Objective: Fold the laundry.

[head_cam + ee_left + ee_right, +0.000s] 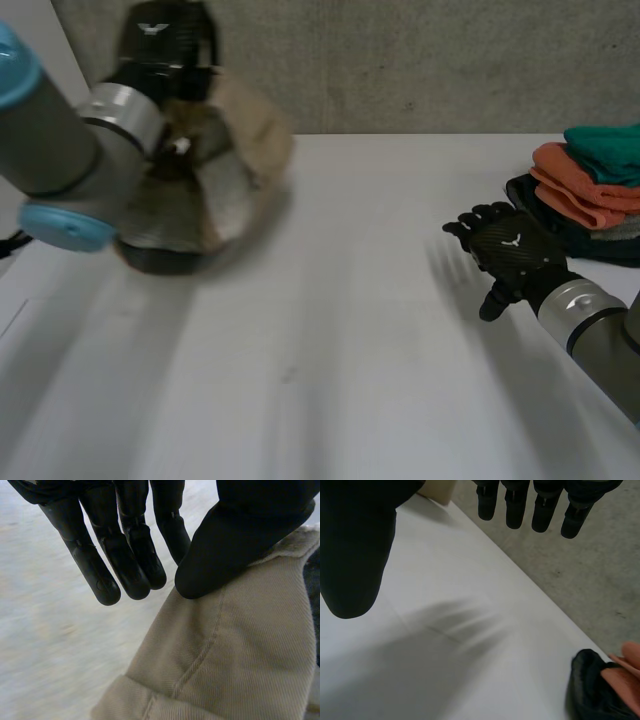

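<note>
Left arm: I see the left arm (pixel 50 140) reaching over the far left part of the table (pixel 350 320).
Left hand: the left hand (pixel 165 45) sits at the top of a bunched beige garment (pixel 245 140).
Left fingers: in the left wrist view the fingers (pixel 95 570) are straight, close side by side, the index finger against the cloth. The thumb (pixel 220 545) lies with its tip against the beige garment (pixel 235 655). I see a pinch between thumb and index finger.
Beige garment: twill cloth with a stitched seam and a folded hem, just beside the fingertips and under the thumb. In the head view it is a loose bundle around the hand near the far left corner. It hangs above the table.
Right hand: the right hand (pixel 510 250) hovers palm down above the table near its right edge, just beside the pile of clothes (pixel 590 190).
Right fingers: in the right wrist view the fingers (pixel 515 505) are straight and a little apart. The thumb (pixel 355 550) stands well off from them, and nothing is between them.
Pile of clothes: at the far right corner, with a teal piece (pixel 610 145) on top, an orange piece (pixel 580 190) under it and a dark piece (pixel 560 225) lowest.
Right wrist view, other: the dark piece (pixel 590 680) and the orange piece (pixel 630 655) lie at the table edge, with grey wall (pixel 580 570) beyond.
</note>
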You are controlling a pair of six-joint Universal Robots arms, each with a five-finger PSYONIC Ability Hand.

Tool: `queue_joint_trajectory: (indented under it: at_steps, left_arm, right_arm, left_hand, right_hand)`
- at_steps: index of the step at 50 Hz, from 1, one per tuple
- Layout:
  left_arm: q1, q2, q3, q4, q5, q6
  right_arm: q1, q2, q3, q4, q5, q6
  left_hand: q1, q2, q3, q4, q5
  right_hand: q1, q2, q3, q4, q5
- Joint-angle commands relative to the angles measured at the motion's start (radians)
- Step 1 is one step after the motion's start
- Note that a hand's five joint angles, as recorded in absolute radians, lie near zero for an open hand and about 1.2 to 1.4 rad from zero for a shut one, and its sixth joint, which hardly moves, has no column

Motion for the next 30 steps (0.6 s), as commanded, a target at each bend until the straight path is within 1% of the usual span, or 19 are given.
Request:
queue_joint_trajectory:
  at_steps: [1,4,5,7,9,11,12,13,14,15,16,17,20,21,24,25,27,28,30]
  left_arm:
    - [-0.232,-0.024,0.018,0.023,-0.010,-0.123]
    - [-0.261,-0.075,0.031,0.030,-0.011,-0.169]
    - [-0.313,-0.134,0.041,0.033,-0.008,-0.189]
    - [-0.374,-0.205,0.057,0.035,-0.007,-0.191]
    - [-0.419,-0.278,0.077,0.027,-0.008,-0.175]
    - [-0.421,-0.311,0.077,0.023,-0.010,-0.160]
    - [-0.421,-0.317,0.075,0.021,-0.010,-0.148]
    - [-0.421,-0.316,0.069,0.013,-0.008,-0.122]
    - [-0.422,-0.314,0.064,0.009,-0.008,-0.105]
    - [-0.427,-0.313,0.060,0.003,-0.008,-0.086]
    - [-0.427,-0.310,0.052,-0.005,-0.008,-0.068]
    - [-0.425,-0.285,0.038,-0.017,-0.008,-0.025]
    - [-0.413,-0.219,0.012,-0.036,-0.008,0.027]
    - [-0.399,-0.172,-0.011,-0.042,-0.011,0.059]
    - [-0.365,-0.112,-0.055,-0.042,-0.013,0.093]
    - [-0.332,-0.072,-0.083,-0.042,-0.011,0.113]
    - [-0.295,-0.038,-0.106,-0.042,-0.008,0.125]
    - [-0.260,-0.017,-0.121,-0.045,0.002,0.136]
    - [-0.227,-0.015,-0.126,-0.048,0.004,0.145]
  right_arm:
    - [-0.045,-0.025,-0.004,-0.001,0.004,0.013]
    - [-0.056,-0.036,-0.010,-0.001,0.022,0.014]
    - [-0.062,-0.037,-0.010,-0.001,0.031,0.014]
    - [-0.073,-0.039,-0.013,-0.001,0.056,0.016]
    - [-0.080,-0.039,-0.021,0.001,0.095,0.017]
    - [-0.082,-0.039,-0.027,0.001,0.121,0.020]
    - [-0.082,-0.038,-0.032,0.002,0.137,0.026]
    - [-0.082,-0.038,-0.035,0.004,0.140,0.031]
    - [-0.082,-0.038,-0.036,0.005,0.143,0.037]
    - [-0.083,-0.039,-0.039,0.007,0.145,0.046]
    - [-0.086,-0.039,-0.043,0.011,0.148,0.063]
    - [-0.089,-0.041,-0.046,0.013,0.149,0.072]
    - [-0.094,-0.050,-0.055,0.027,0.149,0.115]
    - [-0.096,-0.056,-0.055,0.034,0.149,0.128]
    - [-0.096,-0.088,-0.069,0.086,0.143,0.172]
    - [-0.096,-0.097,-0.076,0.106,0.143,0.178]
    - [-0.096,-0.113,-0.090,0.151,0.142,0.189]
    - [-0.096,-0.123,-0.107,0.206,0.140,0.192]
    - [-0.096,-0.133,-0.124,0.269,0.137,0.194]
  left_hand:
    - [0.267,0.200,0.205,0.199,0.214]
    - [0.267,0.200,0.205,0.199,0.214]
    - [0.267,0.200,0.205,0.199,0.214]
    - [0.267,0.200,0.205,0.199,0.214]
    - [0.267,0.200,0.205,0.199,0.214]
    - [0.267,0.200,0.205,0.199,0.214]
    - [0.163,0.096,0.101,0.095,0.109]
    - [-0.283,-0.350,-0.345,-0.351,-0.336]
    - [-0.494,-0.561,-0.555,-0.562,-0.547]
    - [-0.636,-0.703,-0.697,-0.703,-0.689]
    - [-0.672,-0.739,-0.733,-0.740,-0.725]
    - [-0.690,-0.757,-0.751,-0.758,-0.743]
    - [-0.725,-0.792,-0.786,-0.793,-0.778]
    - [-0.754,-0.821,-0.816,-0.822,-0.807]
    - [-0.822,-0.889,-0.883,-0.890,-0.875]
    - [-0.848,-0.915,-0.909,-0.916,-0.901]
    - [-0.851,-0.918,-0.913,-0.919,-0.905]
    - [-0.869,-0.936,-0.930,-0.937,-0.922]
    - [-0.872,-0.939,-0.933,-0.940,-0.925]
  right_hand:
    - [-0.052,-0.035,-0.033,-0.035,-0.047]
    - [-0.052,-0.035,-0.033,-0.035,-0.047]
    - [-0.052,-0.035,-0.033,-0.035,-0.047]
    - [-0.052,-0.035,-0.033,-0.035,-0.047]
    - [-0.052,-0.035,-0.033,-0.035,-0.047]
    - [-0.052,-0.035,-0.033,-0.035,-0.047]
    - [-0.052,-0.035,-0.033,-0.035,-0.047]
    - [-0.052,-0.035,-0.033,-0.035,-0.047]
    - [-0.052,-0.035,-0.033,-0.035,-0.047]
    - [-0.052,-0.035,-0.033,-0.035,-0.047]
    - [-0.052,-0.035,-0.033,-0.035,-0.047]
    - [-0.052,-0.035,-0.033,-0.035,-0.047]
    - [-0.052,-0.035,-0.033,-0.035,-0.047]
    - [-0.052,-0.035,-0.033,-0.035,-0.047]
    - [-0.052,-0.035,-0.033,-0.035,-0.047]
    - [-0.052,-0.035,-0.033,-0.035,-0.047]
    - [-0.052,-0.035,-0.033,-0.035,-0.047]
    - [-0.052,-0.035,-0.033,-0.035,-0.047]
    - [-0.052,-0.035,-0.033,-0.035,-0.047]
